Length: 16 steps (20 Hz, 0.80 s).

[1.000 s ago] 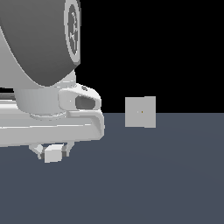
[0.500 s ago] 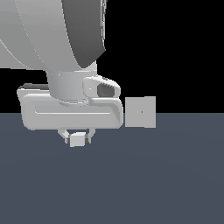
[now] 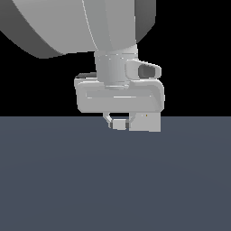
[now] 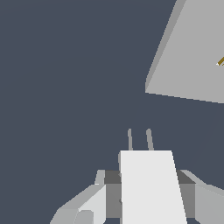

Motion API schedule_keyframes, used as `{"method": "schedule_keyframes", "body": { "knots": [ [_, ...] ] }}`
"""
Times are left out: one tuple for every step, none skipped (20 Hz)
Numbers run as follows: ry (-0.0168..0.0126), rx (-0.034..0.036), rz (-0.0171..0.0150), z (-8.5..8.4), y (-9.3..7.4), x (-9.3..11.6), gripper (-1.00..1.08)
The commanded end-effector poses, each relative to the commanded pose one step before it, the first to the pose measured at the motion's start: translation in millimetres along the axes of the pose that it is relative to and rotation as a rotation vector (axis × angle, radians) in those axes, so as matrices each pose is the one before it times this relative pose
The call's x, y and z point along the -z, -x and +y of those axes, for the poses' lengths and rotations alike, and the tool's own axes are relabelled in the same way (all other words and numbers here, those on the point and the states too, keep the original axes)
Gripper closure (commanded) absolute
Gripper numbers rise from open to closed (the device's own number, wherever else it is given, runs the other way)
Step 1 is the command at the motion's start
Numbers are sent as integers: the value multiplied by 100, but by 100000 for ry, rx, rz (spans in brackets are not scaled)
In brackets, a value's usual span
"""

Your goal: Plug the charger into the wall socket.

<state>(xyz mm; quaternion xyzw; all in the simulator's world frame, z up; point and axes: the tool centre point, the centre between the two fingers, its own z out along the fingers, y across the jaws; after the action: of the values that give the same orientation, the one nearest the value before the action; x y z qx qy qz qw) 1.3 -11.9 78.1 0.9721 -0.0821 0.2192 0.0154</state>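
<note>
The gripper point(image 3: 119, 123) is closed on the charger point(image 4: 152, 186), one finger point(image 4: 83, 205) on each side face of the block. The jaws stand only as far apart as the block is wide. In the exterior view the charger point(image 3: 119, 123) hangs just under the robot's hand, above the dark floor point(image 3: 113, 180).

**Handling.** The charger is a small, plain block with flat, smooth faces. It is judged rigid and light, so moderate grip force should be enough. The smooth faces may let it slip or twist if it is pushed off-axis. Two thin prongs point(image 4: 140, 139) stick out of its front face. They are the weakest part and are judged likely to bend or jam under side load.

**Grip point.** Hold the block by its two opposite side faces, behind the prongs, as it is held now. Keep the front face clear.

**Position.** The wall socket point(image 4: 192, 57) stands upright ahead of the prongs and off to one side, not touching them. Its small yellowish mark point(image 4: 220, 61) is not in line with the prongs. In the exterior view the hand partly hides the wall socket point(image 3: 149, 122).
</note>
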Motion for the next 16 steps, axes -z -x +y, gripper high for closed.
{"method": "schedule_keyframes", "body": {
  "knots": [
    [2647, -5682, -25, 1878, -906, 516, 108],
    [860, -1719, -2, 597, -286, 151, 108],
    [775, -1527, -6, 535, -252, 133, 108],
    [693, -1346, -10, 476, -221, 115, 108],
    [615, -1173, -13, 418, -190, 99, 108],
    [540, -1012, -16, 366, -162, 84, 108],
    [465, -853, -19, 311, -134, 70, 108],
    [393, -706, -19, 262, -109, 56, 108],
    [322, -566, -19, 213, -86, 44, 108],
    [247, -426, -17, 161, -64, 33, 108],
    [179, -303, -14, 117, -45, 23, 108],
    [106, -178, -9, 69, -26, 13, 108],
    [36, -59, -3, 23, -9, 4, 108],
    [0, 0, 0, 0, 0, 0, 108],
    [0, 0, 0, 0, 0, 0, 108],
    [0, 0, 0, 0, 0, 0, 108]
  ]
}}
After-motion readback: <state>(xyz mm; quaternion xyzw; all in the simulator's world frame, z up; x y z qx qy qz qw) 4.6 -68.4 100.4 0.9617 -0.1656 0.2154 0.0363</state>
